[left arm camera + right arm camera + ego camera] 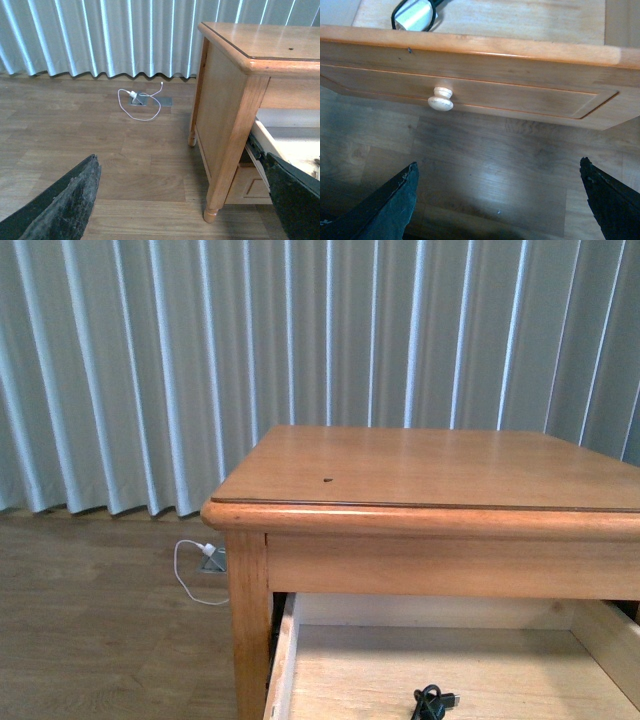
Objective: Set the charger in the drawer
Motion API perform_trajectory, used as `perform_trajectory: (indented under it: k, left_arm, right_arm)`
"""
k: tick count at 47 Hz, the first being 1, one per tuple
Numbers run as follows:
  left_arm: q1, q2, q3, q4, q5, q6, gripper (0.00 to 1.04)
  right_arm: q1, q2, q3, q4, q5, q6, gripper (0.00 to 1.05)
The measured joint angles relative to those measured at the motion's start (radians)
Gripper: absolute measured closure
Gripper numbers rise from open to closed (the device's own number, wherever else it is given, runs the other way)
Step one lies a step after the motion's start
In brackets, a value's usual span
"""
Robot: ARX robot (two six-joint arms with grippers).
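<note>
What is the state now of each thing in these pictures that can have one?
drawer: open, pulled out.
charger: lying inside the drawer, black cable looped around it.
left gripper: open, holding nothing.
right gripper: open, holding nothing.
white cable: lying loose on the floor.

Items counted were one drawer (283, 660), one knob (440, 98) on its front, one charger (415, 16) inside it, one table (420, 470) above it, and one white cable (140, 102) to its left.

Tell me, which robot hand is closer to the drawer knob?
Right. The right gripper hangs open in front of the knob; the left gripper is beside the table, over the floor.
</note>
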Motion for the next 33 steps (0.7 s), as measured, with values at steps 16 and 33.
perform_trajectory:
  k: [16, 33]
  left_arm:
    - [0.0, 0.0, 0.0, 0.0, 0.0, 0.0, 0.06]
    - [0.0, 0.0, 0.0, 0.0, 0.0, 0.0, 0.06]
  right_arm:
    - [0.235, 0.283, 0.062, 0.166, 0.124, 0.157, 0.09]
    - [0.254, 0.592, 0.172, 0.348, 0.179, 0.193, 0.09]
